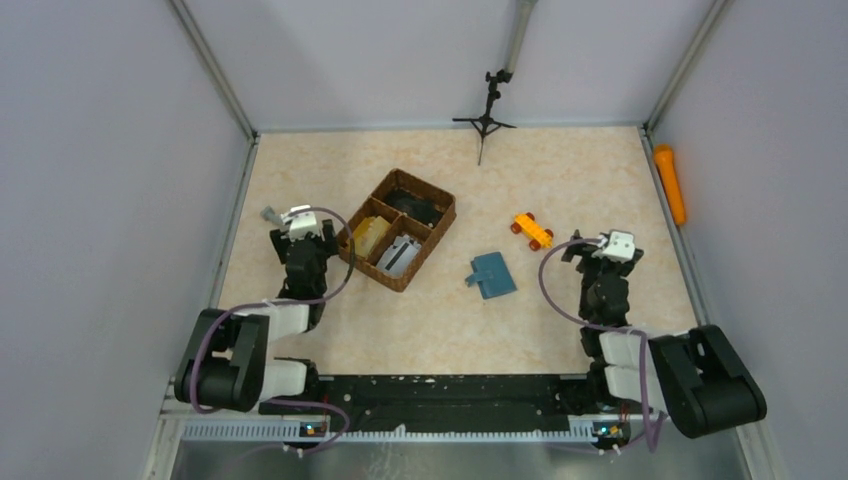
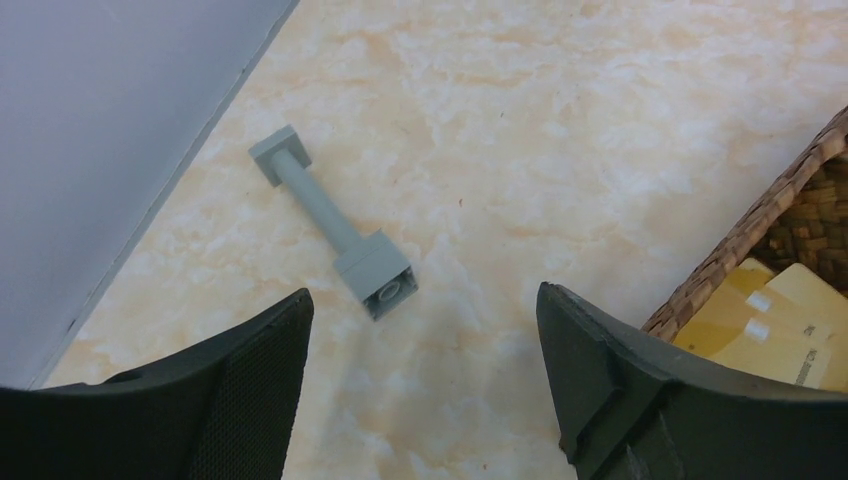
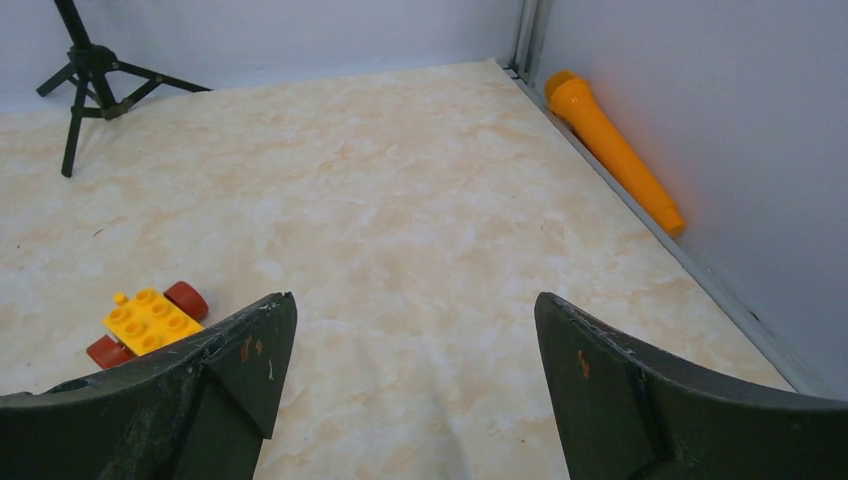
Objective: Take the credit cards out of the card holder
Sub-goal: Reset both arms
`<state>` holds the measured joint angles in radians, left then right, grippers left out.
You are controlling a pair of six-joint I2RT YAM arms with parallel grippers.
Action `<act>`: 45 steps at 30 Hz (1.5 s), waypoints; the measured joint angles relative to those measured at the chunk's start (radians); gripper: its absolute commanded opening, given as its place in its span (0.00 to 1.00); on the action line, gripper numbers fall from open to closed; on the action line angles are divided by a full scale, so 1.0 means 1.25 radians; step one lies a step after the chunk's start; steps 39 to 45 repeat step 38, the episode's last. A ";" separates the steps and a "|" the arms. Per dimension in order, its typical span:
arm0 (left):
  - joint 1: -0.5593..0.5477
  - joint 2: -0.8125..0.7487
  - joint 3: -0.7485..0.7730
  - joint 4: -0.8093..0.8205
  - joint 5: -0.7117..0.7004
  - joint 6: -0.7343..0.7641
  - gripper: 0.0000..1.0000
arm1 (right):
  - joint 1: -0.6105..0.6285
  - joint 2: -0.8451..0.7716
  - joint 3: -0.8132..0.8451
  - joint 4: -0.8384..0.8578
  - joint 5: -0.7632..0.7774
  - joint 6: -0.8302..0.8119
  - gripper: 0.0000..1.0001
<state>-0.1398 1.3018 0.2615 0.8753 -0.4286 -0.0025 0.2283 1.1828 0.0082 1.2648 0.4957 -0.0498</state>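
Two grippers noted, nearest the near edge. The left gripper stands close to the left edge with its fingers spread wide and nothing between them. The right gripper stands toward the right edge, likewise spread and empty.

One card holder lies flat on the tabletop, a little right of centre. It sits between the basket and the right gripper and touches neither. Its teal outer face is up; no cards can be seen.

One brown woven basket sits left of centre, just beside the left gripper. It has three compartments:
- the near-left one holds yellow packets
- the near-right one holds a grey and white item
- the far, larger one holds something dark that cannot be made out

One grey block piece lies ahead of the left gripper, near the left edge. One yellow toy car with red wheels lies beyond the card holder. One orange cylinder lies along the right edge. One black tripod stands at the far edge.
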 measured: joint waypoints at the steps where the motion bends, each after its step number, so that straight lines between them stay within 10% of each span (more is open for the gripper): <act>1: 0.000 0.020 -0.001 0.033 0.008 0.009 0.85 | -0.003 0.035 0.000 0.041 0.004 -0.002 0.90; 8: 0.028 0.095 -0.014 0.171 0.034 0.026 0.91 | -0.007 0.286 -0.001 0.147 -0.017 -0.035 0.92; 20: 0.083 0.132 -0.001 0.155 0.089 -0.015 0.99 | -0.110 0.238 0.116 0.029 -0.073 0.043 0.72; 23: 0.084 0.132 -0.001 0.155 0.091 -0.017 0.99 | -0.127 0.233 0.116 0.002 -0.081 0.066 0.98; 45: 0.087 0.132 0.001 0.150 0.099 -0.018 0.99 | -0.128 0.233 0.116 -0.028 -0.095 0.086 0.99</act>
